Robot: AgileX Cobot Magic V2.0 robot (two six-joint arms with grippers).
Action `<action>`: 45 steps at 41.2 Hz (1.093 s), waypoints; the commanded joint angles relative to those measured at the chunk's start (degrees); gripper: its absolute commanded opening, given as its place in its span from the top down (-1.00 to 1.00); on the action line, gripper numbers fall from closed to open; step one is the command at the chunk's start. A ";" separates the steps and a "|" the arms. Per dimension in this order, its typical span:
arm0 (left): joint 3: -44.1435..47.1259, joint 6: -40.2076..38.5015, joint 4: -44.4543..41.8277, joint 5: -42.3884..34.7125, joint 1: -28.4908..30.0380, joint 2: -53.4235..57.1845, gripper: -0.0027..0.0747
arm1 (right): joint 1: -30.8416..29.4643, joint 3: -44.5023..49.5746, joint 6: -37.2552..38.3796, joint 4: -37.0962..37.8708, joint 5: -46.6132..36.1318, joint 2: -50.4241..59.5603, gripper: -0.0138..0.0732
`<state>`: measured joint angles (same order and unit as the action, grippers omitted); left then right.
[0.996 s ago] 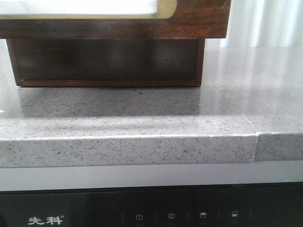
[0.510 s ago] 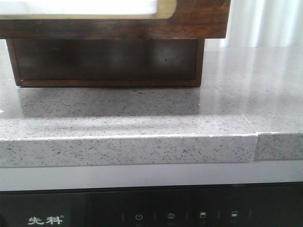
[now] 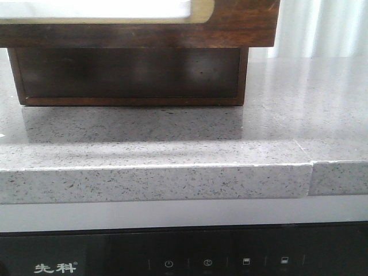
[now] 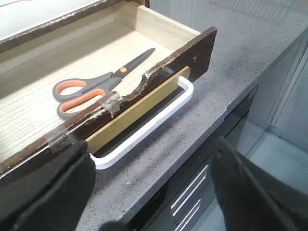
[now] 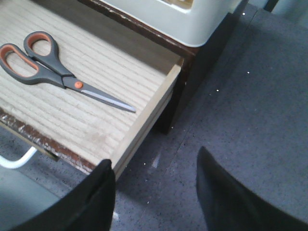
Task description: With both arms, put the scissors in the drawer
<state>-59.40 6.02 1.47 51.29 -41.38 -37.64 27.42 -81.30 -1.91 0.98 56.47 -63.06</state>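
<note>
scissors: the scissors (image 4: 98,84) (image 5: 57,72) lie flat on the pale ribbed floor of the open drawer (image 4: 159,36) (image 5: 159,103), blades closed; orange-lined loops toward one end, dark blades toward the other. Clear of the drawer walls in both wrist views.

drawer: pulled out over the counter (image 3: 172,138). Front edge is chipped, with tape patches; a white handle (image 4: 144,130) hangs off its front face. In the front view only the dark front and underside of the drawer (image 3: 247,23) show; its inside is hidden there.

left gripper: left gripper (image 4: 149,192) is spread wide, nothing between its fingers, hovering in front of the drawer face near the handle.

right gripper: right gripper (image 5: 154,197) likewise spread and empty, above the counter just off the drawer's side corner.

task state (judgement): scissors look already placed; what remains is likely closing the drawer.

handling, scissors (judgement): light, rigid, metal blades slick; plastic loops give the better hold. If re-gripped, take it at the pivot or handle shanks, not the blade tips.

handling, drawer (judgement): stiff wood, heavier than the scissors, should slide. Push flat on the front face near the middle. An off-centre push may skew it. The handle looks thin, so avoid loading it sideways. A fast push may send the scissors skidding.
</note>
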 commanded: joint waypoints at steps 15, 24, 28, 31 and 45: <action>-1.82 -0.59 0.66 -4.50 -0.46 -0.19 -0.34 | -0.37 19.84 2.45 -0.50 -5.75 25.74 -0.27; -1.82 -0.59 0.66 -4.50 -0.46 -0.19 -0.34 | -0.37 23.58 3.52 -0.50 -5.62 32.50 -0.27; -1.82 -0.59 0.66 -4.50 -0.46 -0.19 -0.34 | -0.37 23.65 3.52 -0.50 -5.21 32.90 -0.27; -1.82 -0.59 0.66 -4.50 -0.46 -0.19 -0.34 | -0.37 23.65 3.52 -0.50 -4.84 32.78 -0.27; -1.82 -0.59 0.66 -4.50 -0.46 -0.19 0.54 | -0.37 23.65 3.52 -0.50 -4.74 32.78 0.51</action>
<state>-59.40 6.02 1.47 51.29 -41.38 -37.64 27.42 -56.38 1.57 0.41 55.26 -29.83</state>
